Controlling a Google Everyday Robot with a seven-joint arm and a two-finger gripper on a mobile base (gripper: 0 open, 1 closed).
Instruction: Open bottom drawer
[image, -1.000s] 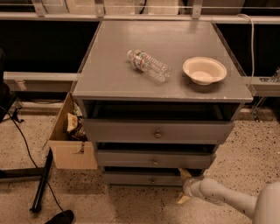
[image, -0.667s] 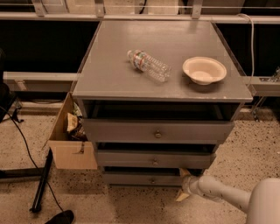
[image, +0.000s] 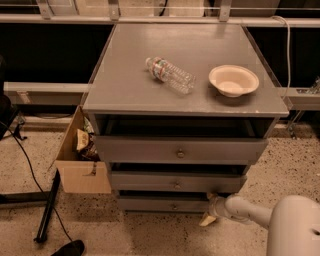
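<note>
Since a second ago the arm's bulky white link (image: 295, 227) has crept in from the 4 o'clock corner, while the gripper (image: 208, 208) has barely shifted and sits at the 3 o'clock end of the bottom drawer (image: 155, 204). Its jaws stand apart, one tan tip at the drawer front's upper corner and the other angled down toward the speckled floor (image: 150, 235); whether they touch the front cannot be told. That drawer, the slimmest of three grey fronts, is lowest in the cabinet (image: 185, 95), and its small round knob (image: 174, 206) is at 9 o'clock from the gripper. A clear plastic bottle (image: 170, 75) lies on its side on the cabinet top, with a coloured label band whose print cannot be read. At 3 o'clock from it stands a pale bowl (image: 233, 80) with nothing in it. A dark gap shows above the top drawer (image: 180, 150) and another above the middle drawer (image: 177, 182). At 9 o'clock from the drawers an open cardboard box (image: 82, 175) holds crumpled wrappers. Black cables (image: 22, 150) trail across the floor at 9 o'clock from the box.
</note>
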